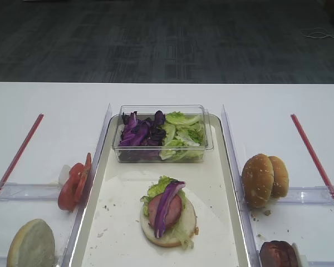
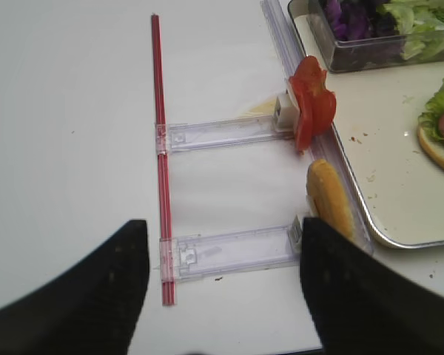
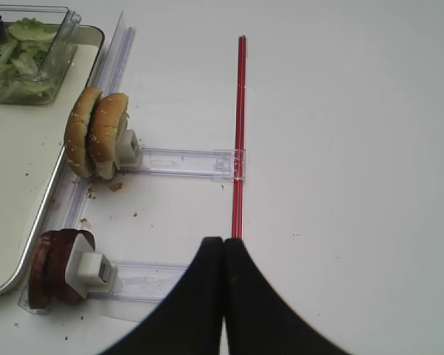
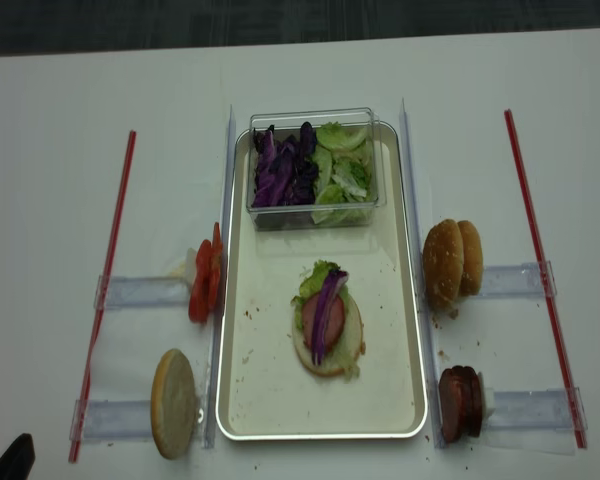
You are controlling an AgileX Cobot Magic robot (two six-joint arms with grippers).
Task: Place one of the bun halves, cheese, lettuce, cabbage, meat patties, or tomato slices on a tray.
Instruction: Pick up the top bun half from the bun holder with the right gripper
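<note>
Exterior high view, contents of the white table (image 1: 55, 105):

One tray (image 1: 230, 167), long and silver-rimmed, at centre, running near to far. On its liner, toward the near end, one open stack: pale bun bottom (image 1: 168, 233), lettuce (image 1: 157, 188), a pink round slice, and one strip of cabbage (image 1: 167, 207) laid across the top. At the far end of the tray, one clear box (image 1: 161, 156) holding purple cabbage on its left side and green lettuce on its right.

Right of the tray: two bun halves (image 1: 258, 179), sesame-topped, standing on edge and touching each other in a clear holder. Nearer, two meat patties (image 3: 50, 268) on edge in a second holder.

Left of the tray: tomato slices (image 1: 73, 185), a few together on edge, exact count unclear. Nearer, one pale seedless bun half (image 1: 31, 245) on edge.

Two red strips (image 4: 531, 232), one on each outer side of the table.

Right hand (image 3: 223, 251): fingers pressed together, holding nothing, above bare table beside the right red strip, right of the patties.

Left hand (image 2: 218, 248): fingers spread wide, holding nothing, above a clear holder, with the pale bun half just beside the right finger.
</note>
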